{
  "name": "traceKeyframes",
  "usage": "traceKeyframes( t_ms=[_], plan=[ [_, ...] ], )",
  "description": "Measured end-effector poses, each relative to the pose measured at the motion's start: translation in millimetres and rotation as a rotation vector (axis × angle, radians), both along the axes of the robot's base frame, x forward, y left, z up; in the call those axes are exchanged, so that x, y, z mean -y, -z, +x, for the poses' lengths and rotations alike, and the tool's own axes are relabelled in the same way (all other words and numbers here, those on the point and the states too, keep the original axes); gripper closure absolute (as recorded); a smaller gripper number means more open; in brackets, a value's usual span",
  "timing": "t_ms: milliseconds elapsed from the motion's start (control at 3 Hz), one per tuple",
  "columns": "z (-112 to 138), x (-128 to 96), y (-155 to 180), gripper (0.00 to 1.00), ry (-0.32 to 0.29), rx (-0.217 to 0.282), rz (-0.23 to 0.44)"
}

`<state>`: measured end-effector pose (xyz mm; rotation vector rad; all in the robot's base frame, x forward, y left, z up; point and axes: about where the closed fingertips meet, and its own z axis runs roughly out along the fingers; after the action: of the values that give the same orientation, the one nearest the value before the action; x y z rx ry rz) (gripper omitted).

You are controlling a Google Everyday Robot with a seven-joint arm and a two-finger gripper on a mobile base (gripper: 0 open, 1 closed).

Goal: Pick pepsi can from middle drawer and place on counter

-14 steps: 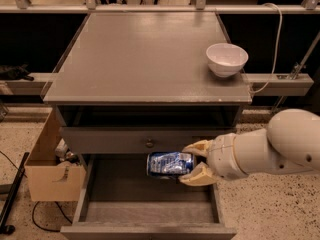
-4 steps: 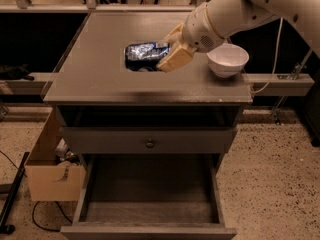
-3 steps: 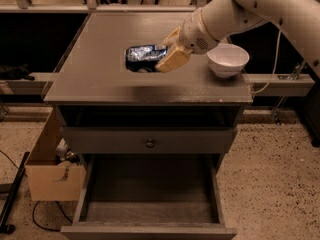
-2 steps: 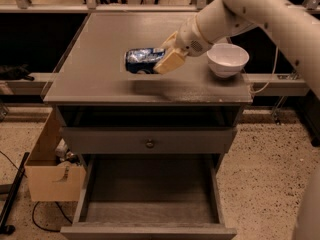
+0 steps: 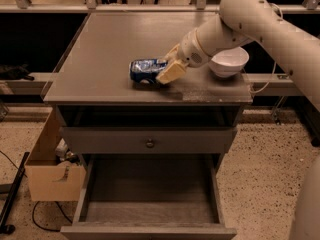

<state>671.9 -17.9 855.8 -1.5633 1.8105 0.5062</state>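
Observation:
The pepsi can [image 5: 145,70] is blue with white markings and lies on its side on the grey counter [image 5: 115,39], near the front middle. My gripper [image 5: 169,65] reaches in from the right and is shut on the can's right end, its tan fingers [image 5: 171,72] around it. The can appears to rest on the counter top. The middle drawer [image 5: 150,194] stands pulled out below, its flat floor bare.
A white bowl [image 5: 228,61] stands on the counter just right of my gripper, close behind my arm. A grey drawer front with a round knob [image 5: 149,143] is shut above the open drawer. A cardboard box [image 5: 47,171] sits on the floor at the left.
The can came out of the drawer and up to the counter. In the last second the gripper lowered it forward, down to the counter surface.

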Motion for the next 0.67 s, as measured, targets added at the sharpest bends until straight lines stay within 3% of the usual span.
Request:
traceKeyframes(
  t_ms=[667],
  plan=[
    [-0.5,-0.5,1.5,0.58,-0.001,-0.002,-0.001]
  ],
)
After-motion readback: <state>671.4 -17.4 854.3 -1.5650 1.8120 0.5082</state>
